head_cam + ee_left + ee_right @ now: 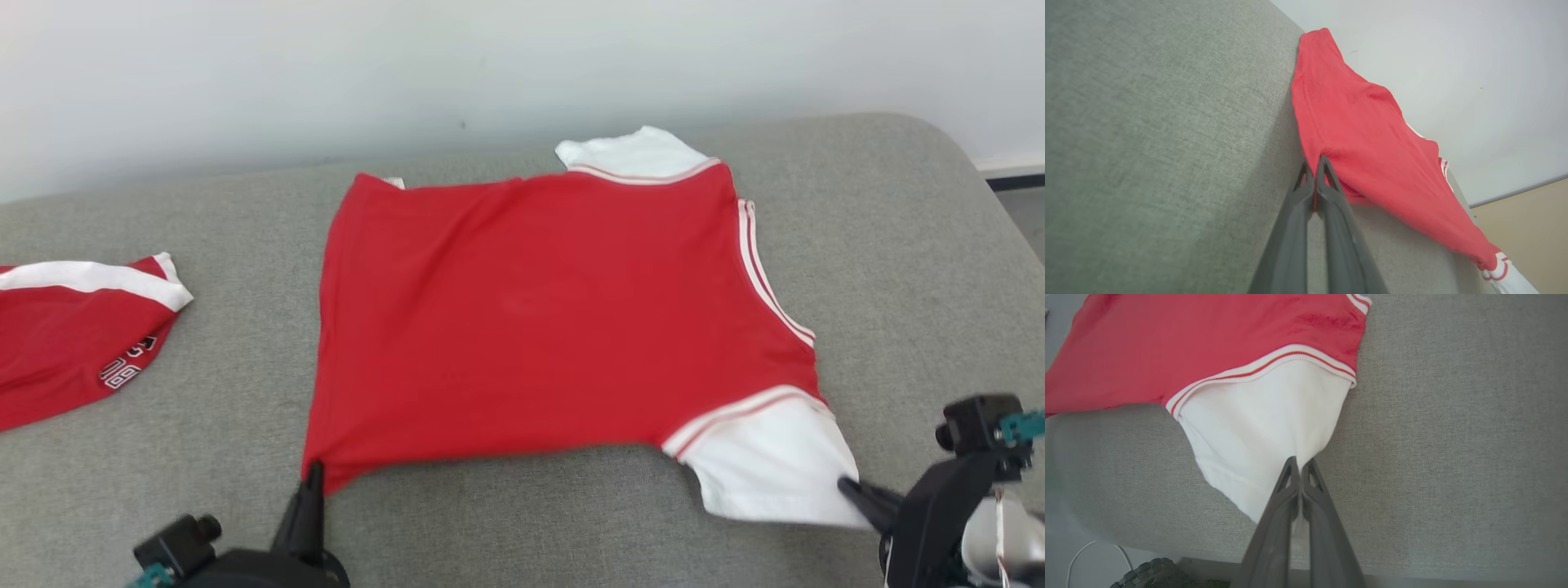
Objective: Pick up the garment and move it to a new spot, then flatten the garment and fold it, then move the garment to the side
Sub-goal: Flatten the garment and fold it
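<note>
So the red garment [539, 327] is spread mostly flat in the middle of the grey cushion [898, 245], white sleeves out to the right. The left gripper [313, 474] has its jaws pinched on the near left hem corner, and the right gripper [849, 488] has its jaws clamped on the near white sleeve [767, 457]. Another red piece [65, 335] lies well off to the left.

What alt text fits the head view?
A red T-shirt lies spread on a grey cushion, with the left gripper pinching its near left corner and the right gripper pinching its near white sleeve. A second red garment lies at the left edge.
</note>
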Controlling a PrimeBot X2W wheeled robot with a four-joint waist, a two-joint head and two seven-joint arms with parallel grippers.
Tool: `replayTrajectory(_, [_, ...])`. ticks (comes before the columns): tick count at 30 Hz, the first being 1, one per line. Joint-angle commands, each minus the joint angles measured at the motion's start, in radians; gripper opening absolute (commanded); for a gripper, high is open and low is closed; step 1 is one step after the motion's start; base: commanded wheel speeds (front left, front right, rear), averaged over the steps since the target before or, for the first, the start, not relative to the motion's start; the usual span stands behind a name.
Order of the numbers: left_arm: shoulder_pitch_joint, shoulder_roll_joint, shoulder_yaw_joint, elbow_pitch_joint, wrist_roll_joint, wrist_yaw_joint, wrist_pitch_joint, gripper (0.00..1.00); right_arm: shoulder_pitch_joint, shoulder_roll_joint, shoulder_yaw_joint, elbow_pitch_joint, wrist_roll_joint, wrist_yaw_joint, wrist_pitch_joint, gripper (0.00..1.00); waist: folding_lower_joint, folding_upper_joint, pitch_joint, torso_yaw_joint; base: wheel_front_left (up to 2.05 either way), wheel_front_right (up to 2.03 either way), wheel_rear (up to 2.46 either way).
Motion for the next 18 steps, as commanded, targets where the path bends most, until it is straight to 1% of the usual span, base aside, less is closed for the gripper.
replayTrajectory(1, [0.041,-0.002,-0.011,-0.012,0.008,0.004,0.009,0.0,0.041,0.024,-0.024,-0.021,-0.022,0.0,0.029,0.0,0.0002,0.0002,-0.021,0.013,0.0,0.0,0.0])
replayTrajectory(5, [0.104,0.001,-0.029,-0.037,0.006,0.023,0.036,0.0,0.12,0.065,-0.07,-0.058,-0.061,0.0,0.106,0.0,0.0002,0.0002,-0.033,0.02,0.0,0.0,0.0])
replayTrajectory(6, [0.104,0.001,-0.029,-0.037,0.006,0.023,0.036,0.0,0.12,0.065,-0.07,-0.058,-0.061,0.0,0.106,0.0,0.0002,0.0002,-0.033,0.02,0.0,0.0,0.0])
replayTrajectory(10, [0.16,-0.001,-0.043,-0.062,-0.025,0.037,0.101,0.0,0.183,0.089,-0.104,-0.078,-0.088,0.0,0.158,0.0,0.0002,0.0002,-0.036,0.023,0.0,0.0,0.0])
replayTrajectory(14, [0.207,0.017,-0.069,-0.102,-0.028,0.062,0.17,0.0,0.203,0.101,-0.126,-0.084,-0.113,0.0,0.143,0.0,0.0002,0.0002,-0.034,0.024,0.0,0.0,0.0])
replayTrajectory(18, [0.216,0.024,-0.076,-0.16,-0.031,0.074,0.196,0.0,0.166,0.1,-0.128,-0.084,-0.115,0.0,0.098,0.0,0.0002,0.0002,-0.029,0.031,0.0,0.0,0.0])
